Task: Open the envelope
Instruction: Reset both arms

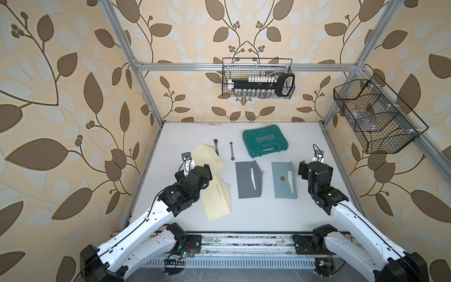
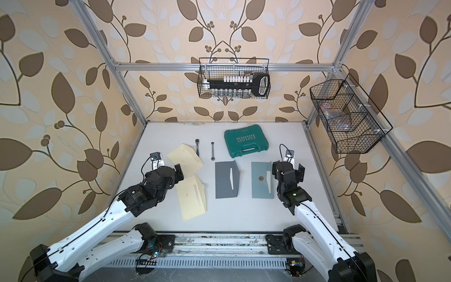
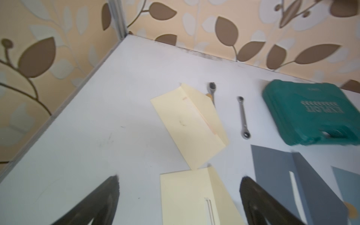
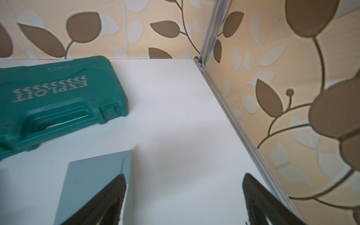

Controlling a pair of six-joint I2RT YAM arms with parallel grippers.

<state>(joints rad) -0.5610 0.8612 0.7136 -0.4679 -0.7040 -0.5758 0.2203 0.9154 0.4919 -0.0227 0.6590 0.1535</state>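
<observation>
Left fingers [image 3: 109, 191]: spread wide, holding nothing, hanging over the near cream envelope's far end.
Right fingers [image 4: 115, 187]: spread wide, nothing between them but bare counter; they hang well above the blue envelope's raised flap, not touching it.
Blue envelope [image 1: 280, 190]: flat on the counter [image 1: 256, 214] towards the right, its flap standing up along the edge nearest the right arm; a small brown round spot [image 1: 283, 178] shows on its face.
Grey envelope [image 1: 245, 185]: just left of the blue one and apart from it, flap also raised on its right edge.
Near cream envelope [image 1: 219, 202]: left of the grey one, lying at a slant, flap lifted.
Far cream envelope [image 1: 207, 158]: beyond the near cream one, their corners close together, flap lifted, covering part of the ratchet handle.
Ratchet [image 1: 216, 144] and wrench [image 1: 231, 151]: side by side behind the envelopes.
Green case [image 1: 264, 144]: closed, at the back of the counter behind the grey and blue envelopes.
Wire baskets: one on the back wall [image 1: 258, 63] holding a socket rail, one on the right wall [image 1: 373, 114].
</observation>
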